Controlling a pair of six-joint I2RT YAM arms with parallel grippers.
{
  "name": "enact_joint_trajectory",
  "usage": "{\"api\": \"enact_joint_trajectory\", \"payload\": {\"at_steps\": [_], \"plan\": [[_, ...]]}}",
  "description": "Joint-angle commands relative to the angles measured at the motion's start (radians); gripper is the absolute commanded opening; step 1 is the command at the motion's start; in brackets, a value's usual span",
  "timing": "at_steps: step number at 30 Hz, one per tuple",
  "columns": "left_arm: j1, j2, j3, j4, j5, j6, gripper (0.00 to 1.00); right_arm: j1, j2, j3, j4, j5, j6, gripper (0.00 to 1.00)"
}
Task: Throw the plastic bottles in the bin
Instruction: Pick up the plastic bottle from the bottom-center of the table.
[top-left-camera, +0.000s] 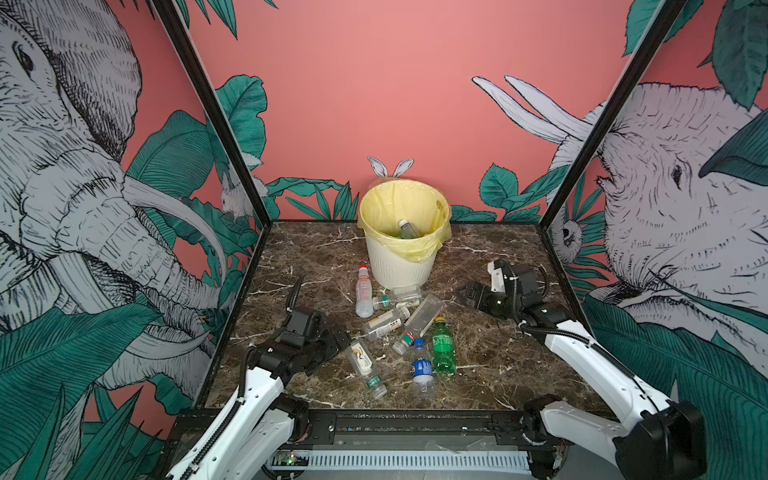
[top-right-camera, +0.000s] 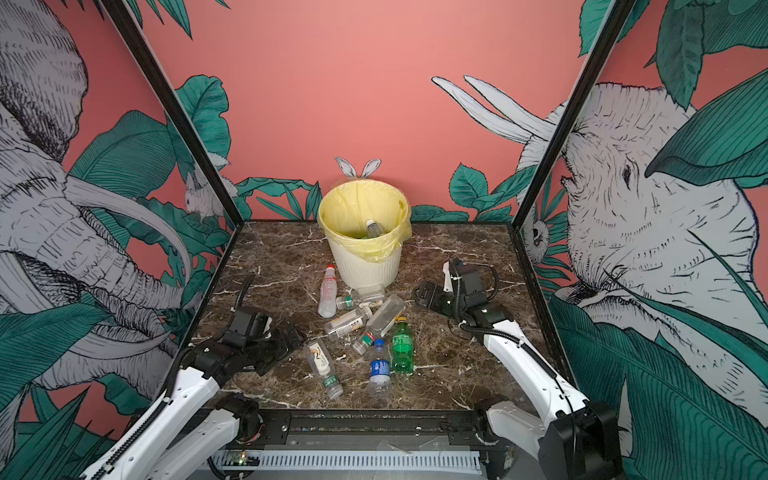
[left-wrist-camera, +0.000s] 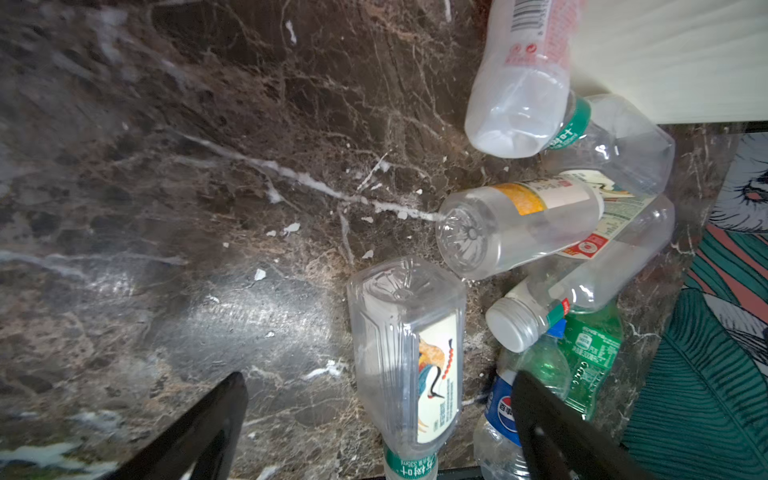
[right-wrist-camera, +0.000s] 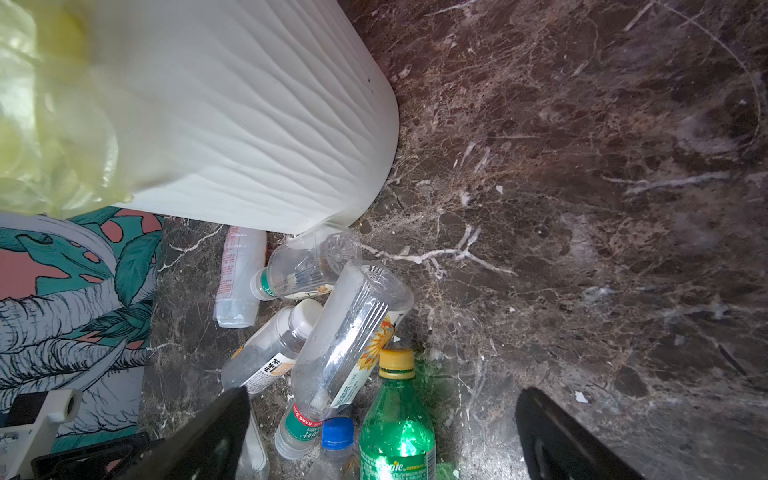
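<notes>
While both of my grippers stand spread wide and grip nothing, the cream ribbed bin (top-left-camera: 399, 268) sits upright at twelve o'clock on the brown marble tabletop (top-left-camera: 498, 353). Its pale yellow liner bag (top-left-camera: 415, 249) is folded over the rim, and one clear bottle (top-left-camera: 408, 228) already lies inside. Seven more plastic bottles lie on their sides in a loose heap from the bin's foot toward the table's centre. The red-capped bottle (top-left-camera: 363, 293) lies just beside the bin at its seven o'clock. The green-banded clear bottle (top-left-camera: 399, 296) rests against the bin's foot at six o'clock. Nearer me, the white-capped bottle (top-left-camera: 384, 323) with an orange label and the long clear bottle (top-left-camera: 422, 318) lie touching. The green Sprite bottle (top-left-camera: 443, 349), yellow-capped, and the blue-capped Pepsi bottle (top-left-camera: 422, 372) lie side by side at the heap's five o'clock. My left gripper (left-wrist-camera: 378, 375) hovers low at about eight o'clock on the table, with the square bird-label bottle (top-left-camera: 362, 359) just at its three o'clock. In the left wrist view that bottle shows between my two fingers (left-wrist-camera: 208, 424), and neither touches it. My right gripper (right-wrist-camera: 383, 390) hangs at about three o'clock on the table, at the bin's four o'clock, apart from the heap and facing it.
</notes>
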Motion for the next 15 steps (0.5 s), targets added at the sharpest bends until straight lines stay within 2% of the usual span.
{"api": "enact_joint_trajectory", "payload": {"at_steps": [1, 5, 15], "plan": [[-0.035, 0.015, 0.006, -0.024, -0.039, -0.043, 1.00, -0.004, -0.028, -0.017, 0.024, 0.008, 0.018, 0.99], [-0.098, 0.046, -0.002, 0.003, -0.057, -0.079, 0.99, -0.004, -0.033, -0.029, 0.026, 0.008, 0.021, 0.99], [-0.193, 0.084, -0.018, 0.052, -0.091, -0.152, 0.99, -0.003, -0.041, -0.066, 0.027, 0.016, 0.027, 0.99]]}}
